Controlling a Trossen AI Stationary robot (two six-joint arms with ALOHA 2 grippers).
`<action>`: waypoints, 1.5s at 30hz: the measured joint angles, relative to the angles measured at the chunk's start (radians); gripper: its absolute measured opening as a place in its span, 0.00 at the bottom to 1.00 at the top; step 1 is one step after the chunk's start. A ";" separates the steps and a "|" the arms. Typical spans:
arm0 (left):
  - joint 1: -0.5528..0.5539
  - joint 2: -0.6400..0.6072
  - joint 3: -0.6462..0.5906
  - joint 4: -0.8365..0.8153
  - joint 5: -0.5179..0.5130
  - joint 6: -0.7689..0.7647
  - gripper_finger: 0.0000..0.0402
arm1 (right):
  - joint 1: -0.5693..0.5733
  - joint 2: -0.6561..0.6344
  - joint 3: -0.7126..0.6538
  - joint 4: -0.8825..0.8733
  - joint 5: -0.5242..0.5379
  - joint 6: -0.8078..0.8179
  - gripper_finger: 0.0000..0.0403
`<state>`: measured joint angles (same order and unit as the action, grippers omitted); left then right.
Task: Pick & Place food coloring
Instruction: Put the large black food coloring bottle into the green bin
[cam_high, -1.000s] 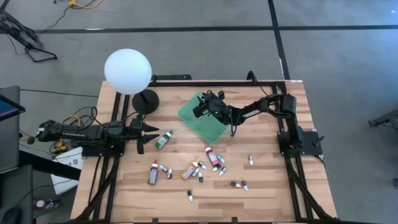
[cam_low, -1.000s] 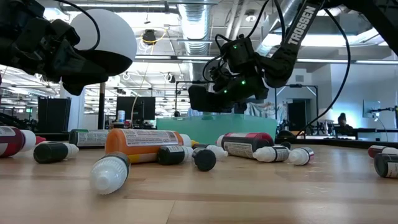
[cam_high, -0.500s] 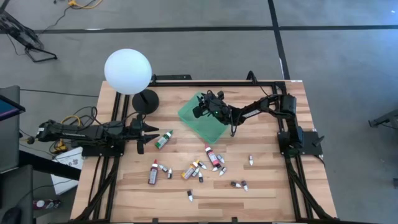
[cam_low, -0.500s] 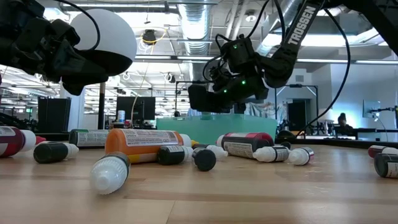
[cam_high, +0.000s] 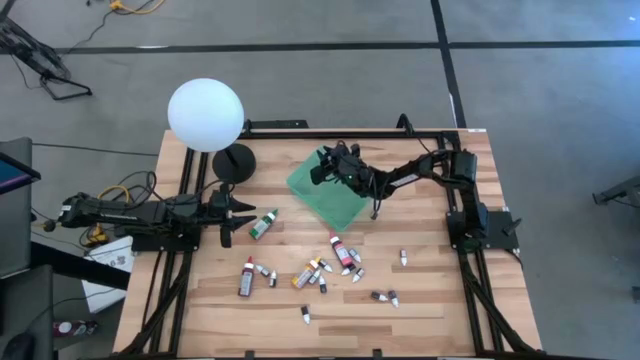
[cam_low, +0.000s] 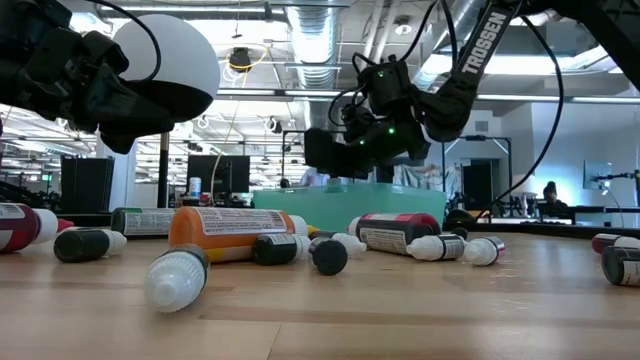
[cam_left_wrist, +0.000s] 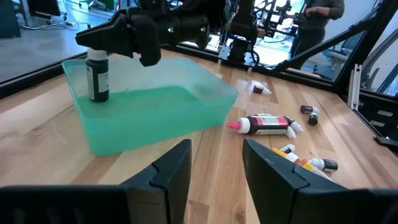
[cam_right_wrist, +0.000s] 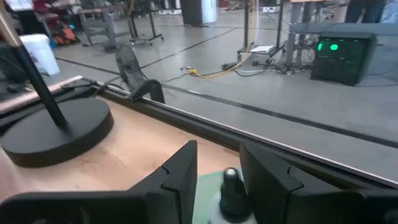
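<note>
The food coloring bottles (cam_high: 322, 270), small round tubes with white tips and bigger dark ones with pink caps, lie on their sides across the wooden table (cam_high: 430, 300), and one with a green cap (cam_high: 264, 224) lies near the left gripper (cam_high: 226, 233), whose two dark fingers we see standing apart with nothing between them. In the see-through green tray (cam_left_wrist: 149, 118), a square tub with soft round corners, we see one dark bottle (cam_left_wrist: 97, 76) standing up. The right gripper (cam_high: 322, 171) hangs just over that bottle's cap, but we cannot tell if it grips it.

Right gripper (cam_low: 345, 150) hangs above the green tray (cam_low: 345, 200). Food coloring bottles (cam_low: 235, 233) lie scattered across the bench (cam_low: 400, 310).
</note>
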<state>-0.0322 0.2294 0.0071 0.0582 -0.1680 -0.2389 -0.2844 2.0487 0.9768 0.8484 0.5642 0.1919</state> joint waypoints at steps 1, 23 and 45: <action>0.000 0.000 0.000 0.000 0.000 0.000 0.34 | -0.003 0.000 0.000 0.005 -0.012 0.005 0.28; 0.000 0.000 0.000 0.000 -0.002 0.000 0.34 | -0.030 0.000 0.000 0.019 -0.012 -0.008 0.28; 0.000 0.000 0.000 -0.015 0.098 -0.031 0.34 | 0.004 -0.104 0.000 0.116 -0.042 -0.235 0.28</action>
<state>-0.0322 0.2293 0.0073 0.0432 -0.0698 -0.2694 -0.2807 1.9451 0.9768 0.9647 0.5217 -0.0428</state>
